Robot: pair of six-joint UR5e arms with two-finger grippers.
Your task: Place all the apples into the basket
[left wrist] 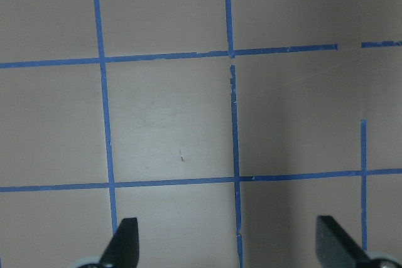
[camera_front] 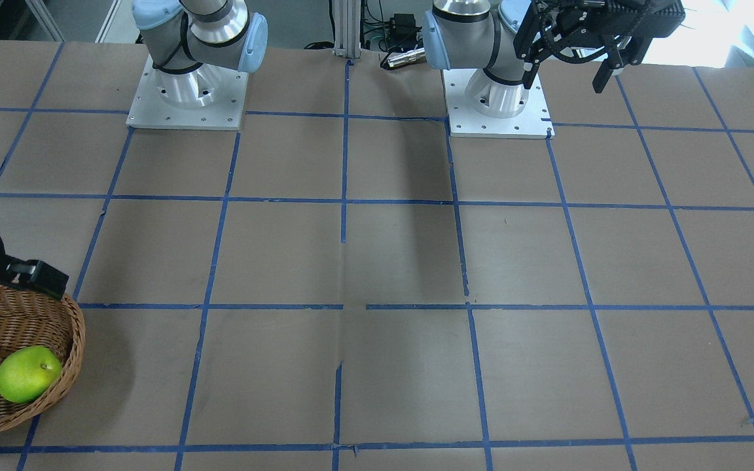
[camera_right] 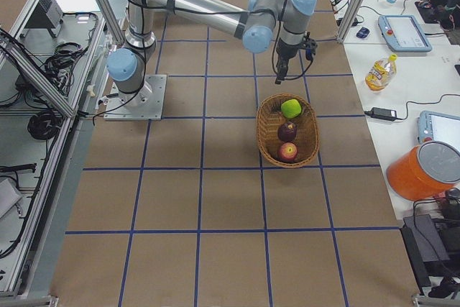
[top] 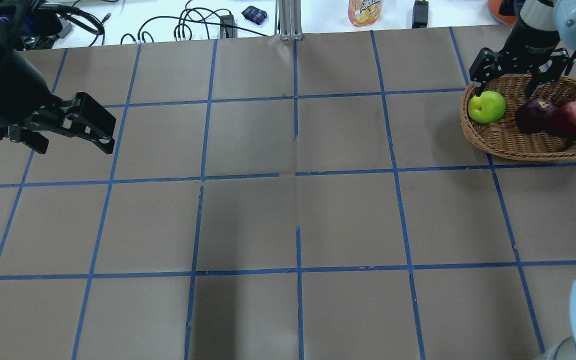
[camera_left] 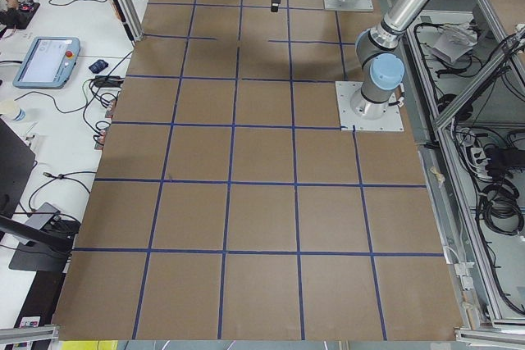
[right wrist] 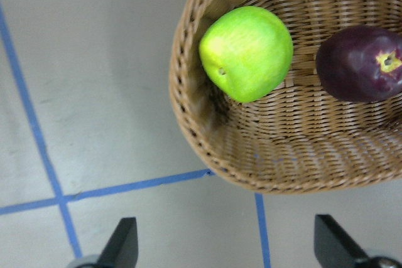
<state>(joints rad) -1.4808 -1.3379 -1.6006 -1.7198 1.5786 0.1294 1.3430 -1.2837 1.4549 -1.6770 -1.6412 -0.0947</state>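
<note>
Overhead exterior shows the green apple (top: 486,107) against one end of the basket (top: 528,146), with the purple apple (top: 533,114) mid-basket and the red apple (top: 575,116) beside it. The right hand (top: 504,93) hangs well above the basket's rim, fingers apart and empty, and the left hand (top: 77,149), also spread and empty, is well apart from the basket. A low pull-away could, I judge, catch the rim or green apple and shove the shallow basket; a bottle (top: 364,11) beyond the basket has an orange label too blurred to read.

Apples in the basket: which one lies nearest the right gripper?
The lime green apple, at the end by the right gripper; the maroon apple lies midway, the red apple farthest.
</note>
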